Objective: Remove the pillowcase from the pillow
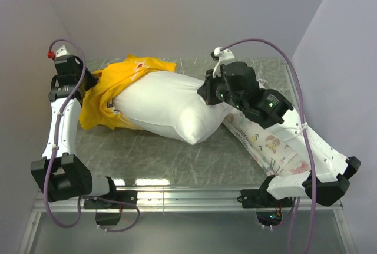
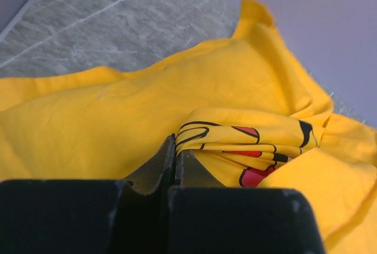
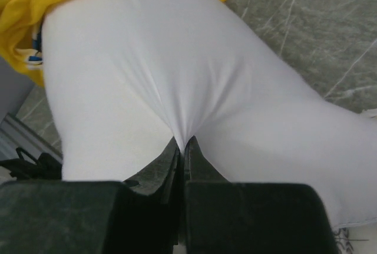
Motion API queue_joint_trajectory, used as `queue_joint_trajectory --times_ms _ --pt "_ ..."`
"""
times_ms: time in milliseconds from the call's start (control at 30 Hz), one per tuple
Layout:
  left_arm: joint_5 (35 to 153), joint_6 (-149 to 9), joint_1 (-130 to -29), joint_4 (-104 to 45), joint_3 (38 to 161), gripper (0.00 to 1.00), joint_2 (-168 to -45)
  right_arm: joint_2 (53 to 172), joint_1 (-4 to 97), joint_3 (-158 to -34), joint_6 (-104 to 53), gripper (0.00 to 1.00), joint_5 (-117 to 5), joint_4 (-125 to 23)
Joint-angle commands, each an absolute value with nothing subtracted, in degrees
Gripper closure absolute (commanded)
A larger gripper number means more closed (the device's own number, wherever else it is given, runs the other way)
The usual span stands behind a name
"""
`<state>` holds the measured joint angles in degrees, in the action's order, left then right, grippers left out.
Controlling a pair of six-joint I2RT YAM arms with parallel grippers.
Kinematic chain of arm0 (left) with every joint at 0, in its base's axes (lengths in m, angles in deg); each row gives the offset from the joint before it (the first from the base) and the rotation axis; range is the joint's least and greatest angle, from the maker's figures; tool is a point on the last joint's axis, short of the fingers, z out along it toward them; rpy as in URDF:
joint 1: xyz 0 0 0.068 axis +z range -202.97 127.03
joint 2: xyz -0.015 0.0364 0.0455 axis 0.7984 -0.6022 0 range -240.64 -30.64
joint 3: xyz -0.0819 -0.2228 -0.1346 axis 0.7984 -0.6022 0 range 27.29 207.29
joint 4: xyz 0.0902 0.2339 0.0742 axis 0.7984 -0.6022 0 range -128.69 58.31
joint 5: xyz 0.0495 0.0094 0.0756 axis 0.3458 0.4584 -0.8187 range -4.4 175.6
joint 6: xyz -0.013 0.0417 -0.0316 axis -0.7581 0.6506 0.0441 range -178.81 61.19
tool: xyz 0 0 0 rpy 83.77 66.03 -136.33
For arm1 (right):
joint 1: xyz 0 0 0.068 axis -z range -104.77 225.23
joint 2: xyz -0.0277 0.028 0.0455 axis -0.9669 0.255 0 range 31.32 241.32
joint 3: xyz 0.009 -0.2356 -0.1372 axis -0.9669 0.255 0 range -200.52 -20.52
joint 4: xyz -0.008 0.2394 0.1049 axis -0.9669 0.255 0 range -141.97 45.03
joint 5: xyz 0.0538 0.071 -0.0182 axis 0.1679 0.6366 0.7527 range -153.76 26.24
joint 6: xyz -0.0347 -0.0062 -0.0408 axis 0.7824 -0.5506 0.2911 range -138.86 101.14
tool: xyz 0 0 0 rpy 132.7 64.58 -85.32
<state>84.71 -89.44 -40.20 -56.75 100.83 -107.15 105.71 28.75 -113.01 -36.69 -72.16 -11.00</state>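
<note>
The plump white pillow [image 1: 168,105] lies across the middle of the table, most of it bare. The yellow pillowcase [image 1: 112,86] is bunched round its far left end. My left gripper [image 1: 88,83] is shut on a fold of the pillowcase [image 2: 235,142] at the left edge. My right gripper [image 1: 207,92] is shut on a pinch of the pillow's white cloth [image 3: 177,77] at its right end; the cloth puckers into the jaws [image 3: 184,143]. A small blue tag [image 3: 34,59] shows by the yellow edge.
A white printed pillow [image 1: 274,148] lies under my right arm at the right side. Grey walls stand close on the left, back and right. The marbled grey table top [image 1: 159,160] shows in front of the pillow.
</note>
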Motion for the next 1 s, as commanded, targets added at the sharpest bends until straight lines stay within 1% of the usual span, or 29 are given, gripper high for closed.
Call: queue_joint_trajectory --times_ms 0,67,133,300,333,367,400,433,500,533,600,633,667,733,867,967 --pt "77.32 -86.32 -36.98 -48.22 99.21 1.0 -107.38 99.7 27.52 -107.55 -37.84 1.0 -72.28 -16.02" --pt "80.22 -86.67 -37.07 -47.17 97.7 1.0 -106.76 100.75 22.42 -102.19 -38.2 1.0 -73.77 -18.66" --pt "84.0 -86.85 -37.76 -47.86 96.64 1.0 -106.23 102.07 20.48 -96.67 -38.81 1.0 -74.66 -21.2" --pt "84.8 -85.35 -40.14 -48.91 94.35 0.99 -103.16 102.43 18.1 -83.65 -39.34 1.0 -70.09 -28.14" --pt "85.15 -84.92 -40.23 -49.7 94.96 0.97 -102.98 102.78 17.4 -79.8 -39.43 1.0 -68.43 -30.33" --pt "85.07 -84.56 -40.4 -50.32 96.36 0.93 -102.89 103.13 15.57 -78.19 -39.52 1.0 -67.72 -31.14" --pt "85.07 -84.04 -40.67 -51.54 97.33 0.86 -102.45 103.57 14.59 -75.13 -39.69 1.0 -67.45 -32.71" --pt "85.07 -83.08 -40.93 -52.16 98.47 0.69 -102.36 104.35 13.54 -73.71 -39.78 1.0 -67.53 -33.68" --pt "85.07 -81.93 -41.89 -53.74 102.51 0.53 -102.45 105.32 10.9 -71.07 -41.0 1.0 -67.1 -35.7" --pt "85.07 -80.79 -43.9 -55.67 104.09 0.42 -102.71 106.37 10.02 -68.71 -41.53 1.0 -66.4 -37.98" --pt "81.84 -79.29 -47.24 -57.7 108.66 0.35 -103.41 107.43 8.0 -66.67 -42.94 1.0 -65.95 -40.19" --pt "80.16 -77.63 -51.52 -59.27 109.9 0.3 -103.68 108.92 7.55 -65.45 -43.47 1.0 -66.48 -41.5" --pt "78.76 -76.92 -52.7 -59.72 111.74 0.28 -104.03 109.63 7.2 -64.91 -44.25 1.0 -67.09 -41.95" --pt "80.14 -75.17 -58.57 -60.69 113.24 0.23 -105.17 111.64 6.76 -64.21 -45.05 1.0 -68.06 -42.57" --pt "82.78 -72.35 -65.0 -66.56 116.58 0.22 -108.59 114.2 6.67 -64.46 -46.54 1.0 -70.52 -42.66" --pt "83.49 -70.59 -69.4 -68.43 114.23 0.21 -108.96 115.78 6.67 -65.17 -46.72 1.0 -71.14 -42.83"
